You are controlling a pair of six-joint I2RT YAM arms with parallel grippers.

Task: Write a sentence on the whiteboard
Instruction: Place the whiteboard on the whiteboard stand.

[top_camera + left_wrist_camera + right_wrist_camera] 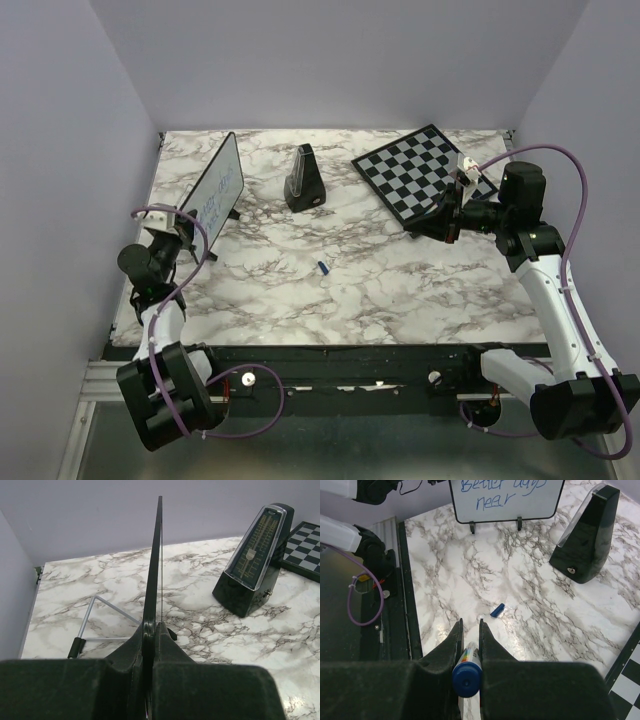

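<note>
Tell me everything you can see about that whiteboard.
The whiteboard is a glossy white panel with a thin black rim and rounded corners. It stands nearly upright at the marble table's far left, above two small black stand feet. Blue handwriting in two lines reads roughly "Better days near", top cropped. The left gripper is shut on its near edge.

Marble table [400, 290] w/ black rail [350, 356] at near edge. Plain lilac walls [340, 60] behind & beside it.
</note>
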